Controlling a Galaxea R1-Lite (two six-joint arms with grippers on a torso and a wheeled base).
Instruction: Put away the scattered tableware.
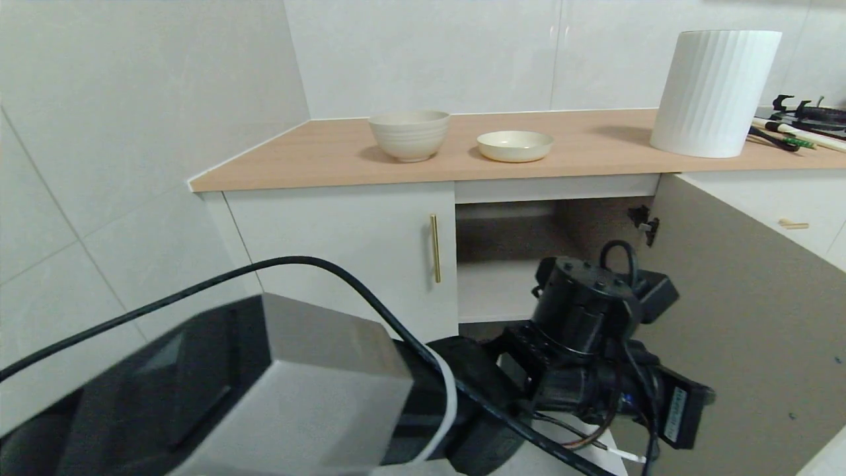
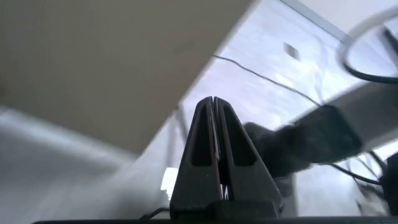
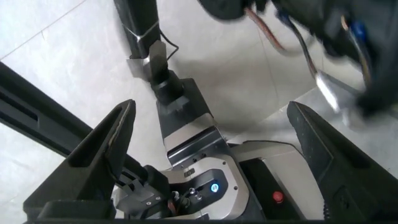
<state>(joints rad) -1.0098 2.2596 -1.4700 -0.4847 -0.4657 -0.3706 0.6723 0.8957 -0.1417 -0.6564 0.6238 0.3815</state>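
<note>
the bowl (image 1: pixel 410 134) and shallow dish (image 1: pixel 515 145) sit on the desk (image 1: pixel 297 158), well above the low left gripper (image 2: pixel 213 111), pinched closed and empty; right gripper (image 3: pixel 211 107) spread wide.

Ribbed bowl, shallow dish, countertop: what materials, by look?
Ribbed bowl: cream, matte, opaque; ceramic or melamine, can't tell which. Shallow dish: same cream tone, slight sheen inside; likely the same material. Countertop: light wood tone, flat and even; probably laminate over board rather than solid wood.
</note>
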